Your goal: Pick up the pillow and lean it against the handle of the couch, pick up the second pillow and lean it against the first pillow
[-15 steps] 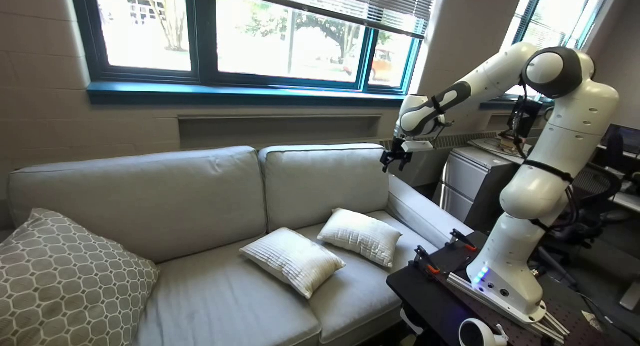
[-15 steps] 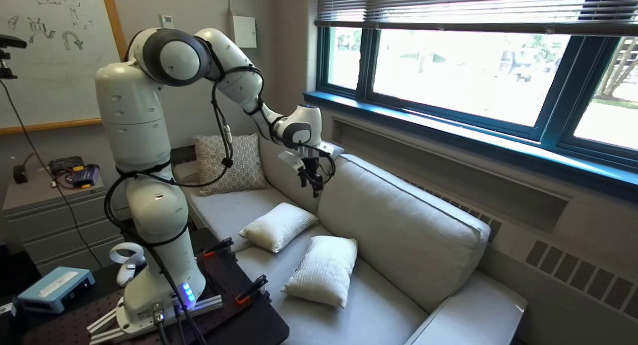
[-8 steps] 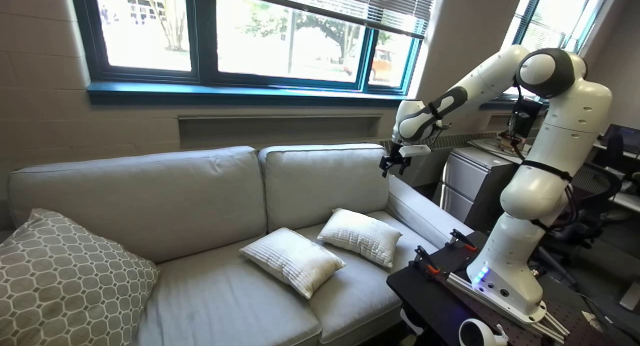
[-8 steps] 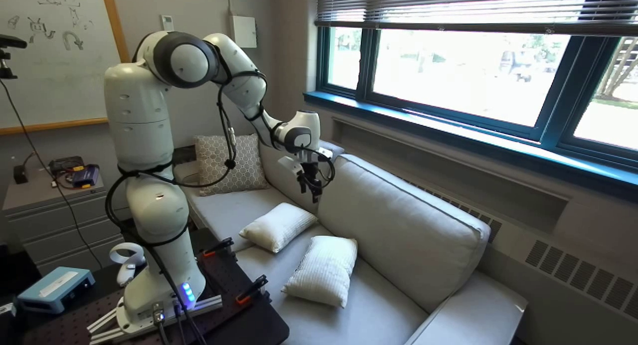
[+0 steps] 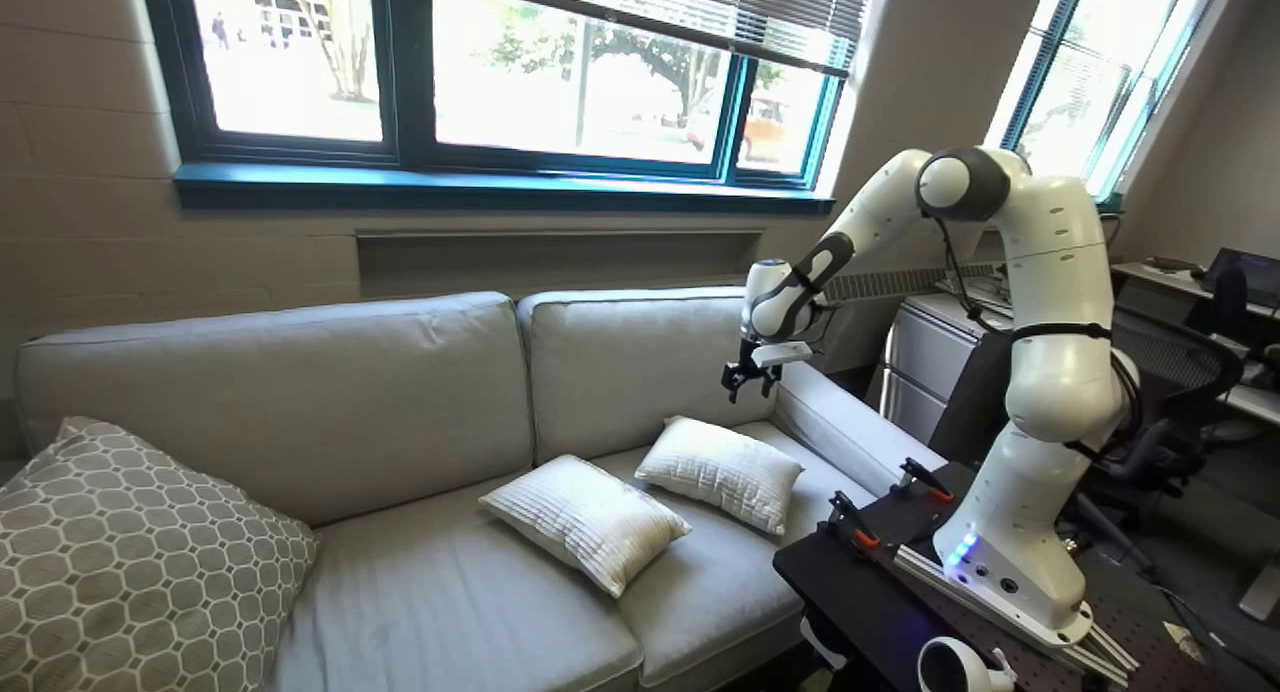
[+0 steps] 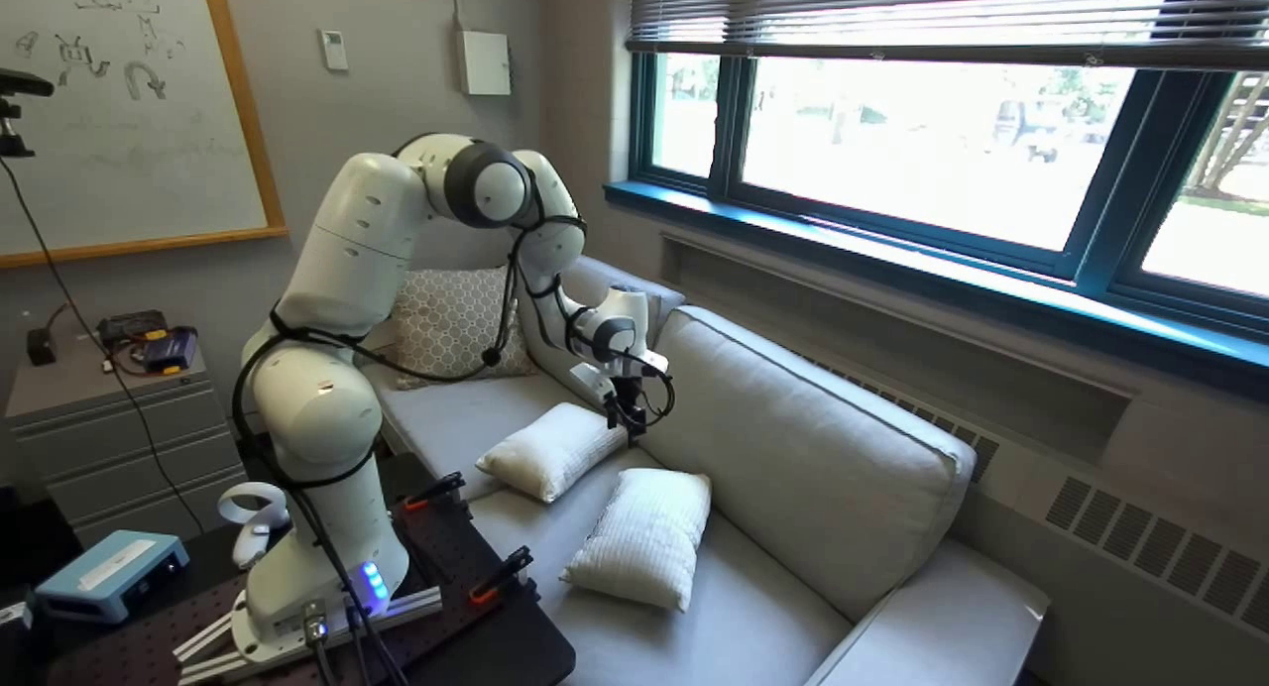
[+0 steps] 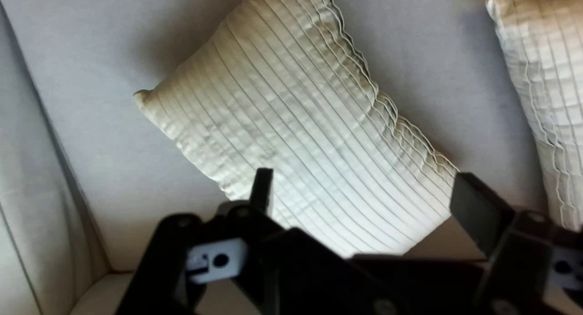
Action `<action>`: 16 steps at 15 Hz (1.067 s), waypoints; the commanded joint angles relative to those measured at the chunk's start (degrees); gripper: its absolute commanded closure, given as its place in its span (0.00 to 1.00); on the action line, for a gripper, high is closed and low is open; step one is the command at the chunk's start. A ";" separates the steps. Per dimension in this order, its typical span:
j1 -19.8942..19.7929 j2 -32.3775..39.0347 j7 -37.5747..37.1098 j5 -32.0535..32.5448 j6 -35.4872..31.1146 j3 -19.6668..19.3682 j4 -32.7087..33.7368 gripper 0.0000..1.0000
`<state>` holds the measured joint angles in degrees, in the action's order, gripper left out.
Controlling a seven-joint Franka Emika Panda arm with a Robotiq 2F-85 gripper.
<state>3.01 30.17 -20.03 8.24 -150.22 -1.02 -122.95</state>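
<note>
Jaws spread wide and empty, the gripper (image 5: pixel 750 396) hangs above the far end of the pillow (image 5: pixel 722 474), left of the armrest (image 5: pixel 850 429); squaring up before lowering should help it pinch evenly.

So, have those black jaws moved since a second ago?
Yes. In an exterior view the jaws have come down and leftward in the picture: earlier mostly past the edge of the right-hand couch back cushion, now seen against it.

Pale couch (image 5: pixel 430 582) bearing an off-white pillow (image 5: pixel 720 475), matching pillow (image 5: pixel 585 522) nearby, grey patterned cushion (image 5: pixel 140 567)
</note>
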 commanded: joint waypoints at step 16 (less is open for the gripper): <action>12.81 28.45 -6.03 2.21 -2.05 -14.88 27.69 0.00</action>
<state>10.69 54.41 -21.24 6.54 -149.06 -8.60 -97.34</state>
